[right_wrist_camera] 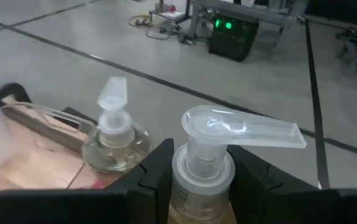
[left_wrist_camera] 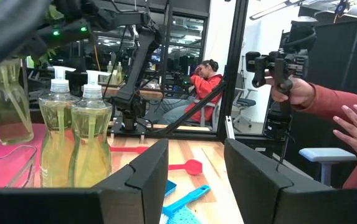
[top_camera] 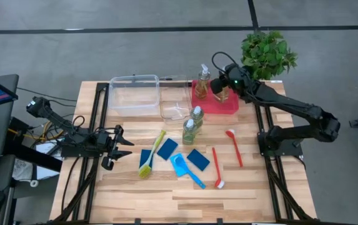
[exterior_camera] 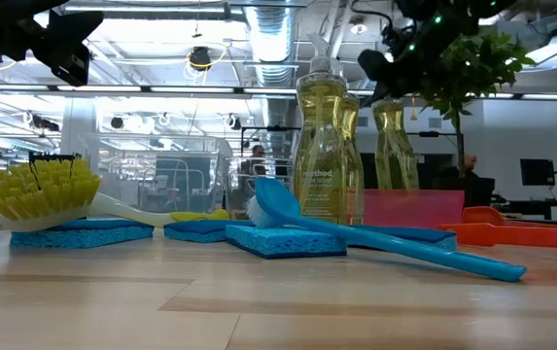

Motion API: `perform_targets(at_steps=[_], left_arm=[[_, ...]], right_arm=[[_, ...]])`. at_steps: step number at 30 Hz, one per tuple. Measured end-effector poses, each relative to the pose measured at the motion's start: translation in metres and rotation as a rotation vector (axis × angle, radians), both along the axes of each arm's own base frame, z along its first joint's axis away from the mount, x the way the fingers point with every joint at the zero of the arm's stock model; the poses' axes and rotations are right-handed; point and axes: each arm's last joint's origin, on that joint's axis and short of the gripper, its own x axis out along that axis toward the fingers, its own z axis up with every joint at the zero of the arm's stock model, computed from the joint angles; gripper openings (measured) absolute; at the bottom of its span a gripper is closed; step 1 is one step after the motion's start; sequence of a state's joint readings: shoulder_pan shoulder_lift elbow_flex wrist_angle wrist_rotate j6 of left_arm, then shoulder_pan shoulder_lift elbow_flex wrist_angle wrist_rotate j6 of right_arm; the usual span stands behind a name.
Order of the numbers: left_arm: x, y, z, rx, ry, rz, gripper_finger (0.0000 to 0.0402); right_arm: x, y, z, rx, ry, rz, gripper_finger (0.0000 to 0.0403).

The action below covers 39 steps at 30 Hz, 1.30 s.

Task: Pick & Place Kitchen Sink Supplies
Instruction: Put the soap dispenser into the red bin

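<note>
My right gripper point(top_camera: 224, 85) is at the red tray point(top_camera: 228, 106), shut on a clear pump bottle point(right_wrist_camera: 198, 208) of yellow liquid. A second bottle point(top_camera: 202, 81) stands on the tray beside it. Two more bottles point(top_camera: 196, 115) point(top_camera: 189, 131) stand upright on the table in front of the tray. Blue sponges point(top_camera: 167, 148) point(top_camera: 198, 159) and two red brushes point(top_camera: 217, 167) point(top_camera: 233, 147) lie flat on the wood; a green brush and a blue brush rest on sponges. My left gripper point(top_camera: 113, 148) waits open at the table's left, touching nothing. My right gripper pinches the bottle's collar point(right_wrist_camera: 203, 173), just under the pump head, between its two fingers point(right_wrist_camera: 156, 171). The fingers come from the table's right, slanting a little downward. The bottle hangs upright over the red tray; the tray wall hides whether its base rests there.
A large clear bin point(top_camera: 135, 94) and a smaller one point(top_camera: 174, 110) stand left of the tray. A potted plant point(top_camera: 267, 53) is at the far right corner. A person point(left_wrist_camera: 328, 106) with hand-held grippers is beyond the table's right side.
</note>
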<state>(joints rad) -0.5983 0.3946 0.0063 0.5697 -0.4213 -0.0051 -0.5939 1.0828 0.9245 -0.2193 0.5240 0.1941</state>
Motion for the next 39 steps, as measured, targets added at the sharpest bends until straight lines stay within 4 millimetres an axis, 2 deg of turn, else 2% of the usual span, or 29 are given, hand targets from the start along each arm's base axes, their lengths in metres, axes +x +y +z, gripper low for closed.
perform_targets(at_steps=[14, 39], left_arm=[[0.0, 0.0, 0.0, 0.0, 0.0, 0.0, 0.0158], [0.0, 0.0, 0.0, 0.0, 0.0, 0.0, 0.0158]], right_arm=[[0.017, -0.022, -0.016, -0.001, -0.008, -0.062, 0.0111], [0.017, -0.023, -0.017, -0.007, 0.012, -0.085, 0.0121]])
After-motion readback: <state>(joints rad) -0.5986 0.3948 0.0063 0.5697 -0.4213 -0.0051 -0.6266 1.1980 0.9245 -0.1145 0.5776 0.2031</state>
